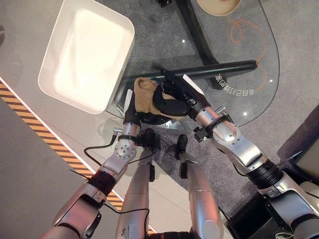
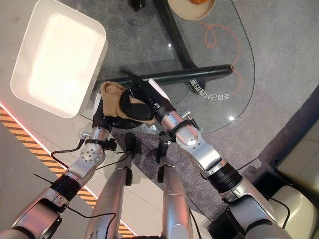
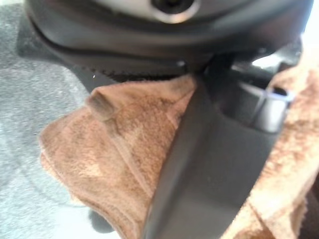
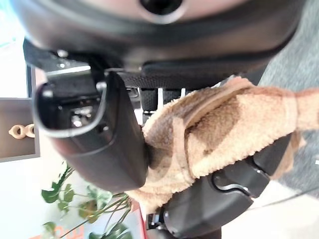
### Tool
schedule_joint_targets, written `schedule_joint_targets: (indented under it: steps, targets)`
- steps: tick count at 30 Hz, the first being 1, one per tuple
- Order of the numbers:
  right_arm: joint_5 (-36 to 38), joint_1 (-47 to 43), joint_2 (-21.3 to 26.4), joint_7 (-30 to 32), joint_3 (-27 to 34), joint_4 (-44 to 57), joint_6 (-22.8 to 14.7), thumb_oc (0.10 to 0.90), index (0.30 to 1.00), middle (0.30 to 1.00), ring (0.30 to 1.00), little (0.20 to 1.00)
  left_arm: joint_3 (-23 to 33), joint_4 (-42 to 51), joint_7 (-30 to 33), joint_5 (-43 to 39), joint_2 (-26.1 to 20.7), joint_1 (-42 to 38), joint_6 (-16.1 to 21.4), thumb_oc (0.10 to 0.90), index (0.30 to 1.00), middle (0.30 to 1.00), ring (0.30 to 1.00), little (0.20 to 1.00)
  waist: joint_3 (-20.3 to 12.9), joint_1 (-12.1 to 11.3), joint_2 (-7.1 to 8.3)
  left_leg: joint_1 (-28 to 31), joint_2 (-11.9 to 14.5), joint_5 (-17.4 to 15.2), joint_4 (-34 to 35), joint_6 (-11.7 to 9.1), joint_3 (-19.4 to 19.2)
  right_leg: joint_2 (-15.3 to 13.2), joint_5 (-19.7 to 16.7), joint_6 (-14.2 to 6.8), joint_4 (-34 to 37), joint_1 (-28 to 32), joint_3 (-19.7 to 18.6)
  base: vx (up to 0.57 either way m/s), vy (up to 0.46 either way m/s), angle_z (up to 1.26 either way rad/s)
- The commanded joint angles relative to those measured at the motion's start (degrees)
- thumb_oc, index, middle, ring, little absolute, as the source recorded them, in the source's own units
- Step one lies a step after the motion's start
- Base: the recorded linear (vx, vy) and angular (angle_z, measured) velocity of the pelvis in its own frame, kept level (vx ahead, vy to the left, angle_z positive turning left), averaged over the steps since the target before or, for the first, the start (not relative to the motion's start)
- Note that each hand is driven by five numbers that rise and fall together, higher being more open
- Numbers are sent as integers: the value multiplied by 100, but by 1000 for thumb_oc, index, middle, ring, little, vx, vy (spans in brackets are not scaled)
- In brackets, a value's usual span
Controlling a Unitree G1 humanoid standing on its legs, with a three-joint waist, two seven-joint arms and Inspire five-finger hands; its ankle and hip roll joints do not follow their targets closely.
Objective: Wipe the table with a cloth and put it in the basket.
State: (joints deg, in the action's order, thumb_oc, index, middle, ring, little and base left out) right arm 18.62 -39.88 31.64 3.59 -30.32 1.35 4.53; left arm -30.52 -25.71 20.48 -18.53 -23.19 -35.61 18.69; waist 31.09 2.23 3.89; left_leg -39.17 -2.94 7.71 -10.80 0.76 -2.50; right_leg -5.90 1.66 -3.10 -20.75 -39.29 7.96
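Observation:
A brown fluffy cloth [image 1: 144, 94] is bunched up at the near left edge of the glass table [image 1: 234, 99], held between both hands. My right hand [image 1: 167, 103] reaches in from the right, its dark fingers curled over the cloth's right side. In the right wrist view the cloth [image 4: 234, 124] is between the spread thumb and fingers. My left hand [image 1: 130, 115] comes up from below at the cloth's lower left, mostly covered by it. In the left wrist view its thumb [image 3: 209, 164] presses across the cloth [image 3: 124, 149]. The white basket [image 1: 121, 69] stands just left of the cloth.
A tan bowl [image 2: 192, 7] sits at the table's far edge, with an orange cord [image 1: 241, 30] looping beside it. A dark bar of the table frame [image 1: 219, 68] runs under the glass. Orange-and-black striped tape [image 1: 30, 119] crosses the floor at the left.

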Motion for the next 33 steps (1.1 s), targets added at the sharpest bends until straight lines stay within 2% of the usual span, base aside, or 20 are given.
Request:
schedule_joint_targets:
  steps: [1,3,7,11,18,24,29,33]
  targets:
    - [-494,-386,2,41,524,1053,-522,800,900,900,900,900,-286,1073,-401,343,383,-108,801,100,300,300,300,200,-129,-135,-38,221,-73,-876,-411,110,-96,160,-596,-353,522,2,-253,0,0,0]
    - [-709,-274,167,137,613,1202,-521,800,900,900,900,900,-255,1012,-464,405,311,112,1129,100,300,300,300,200,-129,-138,-31,215,-59,-892,-432,106,-97,156,-590,-359,501,0,-241,0,0,0]
    - [-883,-208,385,245,721,1311,-521,800,900,900,900,900,-206,962,-446,463,251,278,1345,100,300,300,300,200,-129,-123,6,222,-25,-910,-439,114,-118,169,-580,-353,480,1,-249,4,-3,-2]
    - [-1069,-189,596,473,841,1351,-450,800,900,900,900,900,-106,934,-364,459,179,397,1432,100,300,300,300,200,-129,-116,27,249,3,-929,-426,123,-133,189,-558,-344,468,15,-257,0,0,0]
    - [-1167,-86,692,753,1062,1419,-507,800,900,900,900,900,64,855,-240,454,63,488,1502,100,300,300,300,200,-129,-96,68,252,45,-962,-442,117,-131,229,-530,-354,416,4,-279,0,0,0]
    - [-1002,22,768,792,1191,1457,-588,800,900,900,900,900,206,823,-172,465,-21,519,1551,100,300,300,300,200,-129,-74,88,239,63,-994,-477,118,-140,249,-505,-350,380,-12,-301,0,0,0]
    - [-863,183,759,734,1249,1454,-624,800,900,900,900,900,500,946,264,564,-107,607,1847,100,300,300,300,200,-129,-96,77,282,76,-1007,-453,110,-124,254,-461,-341,358,10,-308,14,-6,-5]
    - [-861,346,675,693,1307,1439,-579,800,900,900,900,900,808,1281,716,807,-244,623,1928,100,300,300,300,200,-129,-128,46,299,54,-1005,-441,94,-99,231,-427,-322,379,48,-282,1,-3,-1]
